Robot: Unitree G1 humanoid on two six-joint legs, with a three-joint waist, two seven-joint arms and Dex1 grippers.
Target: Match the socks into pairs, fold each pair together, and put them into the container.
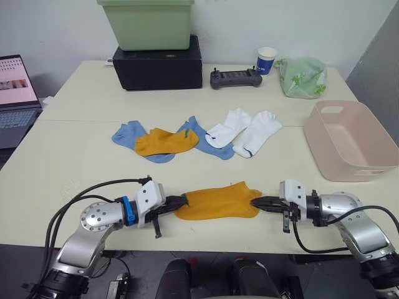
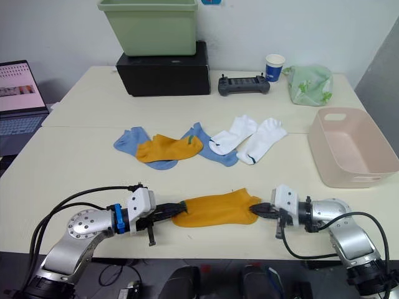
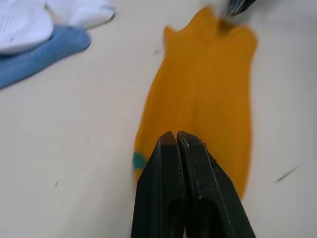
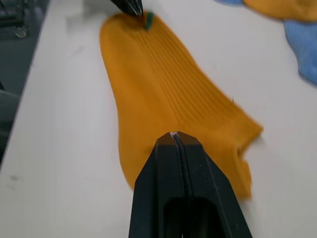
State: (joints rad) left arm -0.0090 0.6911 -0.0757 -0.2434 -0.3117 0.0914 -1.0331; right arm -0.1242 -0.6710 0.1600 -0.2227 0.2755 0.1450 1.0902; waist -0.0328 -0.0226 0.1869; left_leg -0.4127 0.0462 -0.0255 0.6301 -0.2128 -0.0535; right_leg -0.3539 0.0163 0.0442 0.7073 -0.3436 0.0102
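One mustard-orange sock (image 1: 218, 202) lies flat near the table's front edge. My left gripper (image 1: 184, 204) is shut on its green-marked toe end, and my right gripper (image 1: 254, 202) is shut on its other end. Farther back lie the other socks: a second orange one (image 1: 163, 141) resting on a light blue one (image 1: 131, 136), another blue one (image 1: 202, 140), and two white ones (image 1: 229, 126) (image 1: 257, 132). The pale pink container (image 1: 349, 146) stands at the right and holds nothing. In the wrist views, the left fingers (image 3: 168, 163) and the right fingers (image 4: 171, 163) are pressed together over the orange fabric.
At the back, a light green bin (image 1: 148, 23) sits on a black box (image 1: 159, 65). A black controller (image 1: 235, 78), a paper cup (image 1: 266, 60) and a pale green bag (image 1: 302, 78) stand to its right. A laptop (image 1: 15, 93) is at the far left.
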